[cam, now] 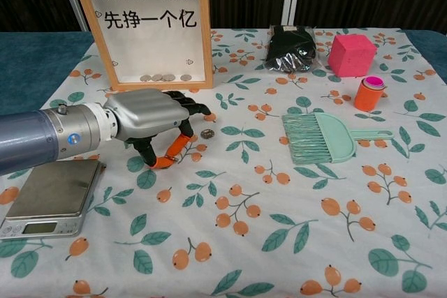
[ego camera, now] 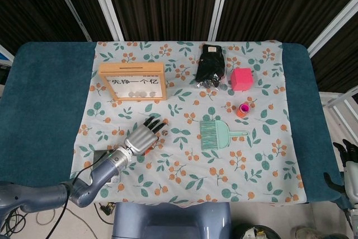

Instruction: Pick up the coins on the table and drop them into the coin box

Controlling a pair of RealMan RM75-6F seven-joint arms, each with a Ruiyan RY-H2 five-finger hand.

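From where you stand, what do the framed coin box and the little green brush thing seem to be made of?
The coin box with the light wooden frame looks like pale unvarnished wood, its grain faintly visible, with a clear glass or acrylic front showing coins inside. The mint-green hand brush looks like moulded matte plastic: uniform colour, fine bristles.

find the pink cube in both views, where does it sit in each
Head view: the pink cube sits upper right of centre on the cloth.
Chest view: the pink cube is far right, at the back.
Shared landmark: the black glove lies just to its left in both.
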